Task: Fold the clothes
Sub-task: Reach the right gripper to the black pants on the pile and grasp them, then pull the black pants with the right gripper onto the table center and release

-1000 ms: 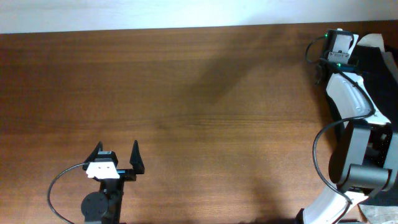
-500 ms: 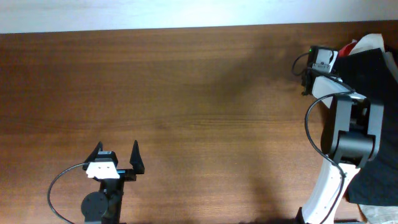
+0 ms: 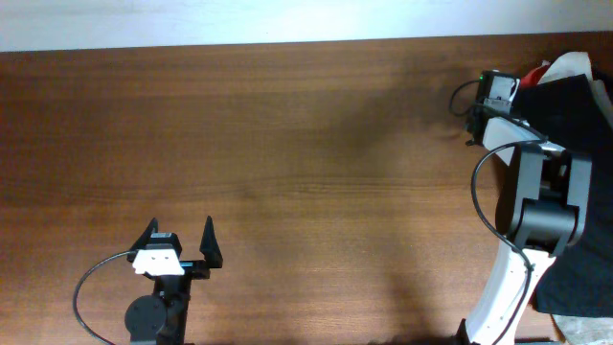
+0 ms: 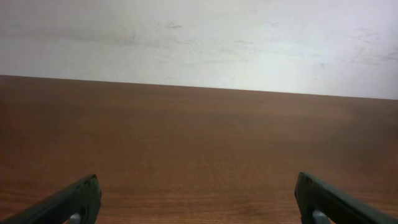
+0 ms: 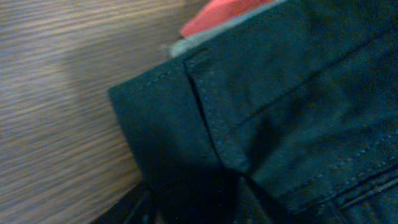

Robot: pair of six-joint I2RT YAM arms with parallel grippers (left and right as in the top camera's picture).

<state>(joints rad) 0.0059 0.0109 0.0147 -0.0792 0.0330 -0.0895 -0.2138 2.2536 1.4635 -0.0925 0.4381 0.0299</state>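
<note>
Up against right claw [image 3: 504, 102], black garment [image 5: 286, 93]

The garment [image 5: 280, 112] is black with matching stitching, the cloth [image 5: 217, 15] red, the table [image 3: 287, 144] brown wood-grain.

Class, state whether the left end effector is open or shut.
Open: the left end effector shows its fingers spread wide apart in both views, gripping nothing.

A brown wooden bench [image 3: 287, 144] is seen filling most of the overhead view, with its grain running left to right. A soft shadow is cast across its middle. A pale strip [image 3: 239, 19] is shown along its far edge. In the left wrist view, the bench is backed by a scuffed whitish wall [image 4: 199, 37].
</note>
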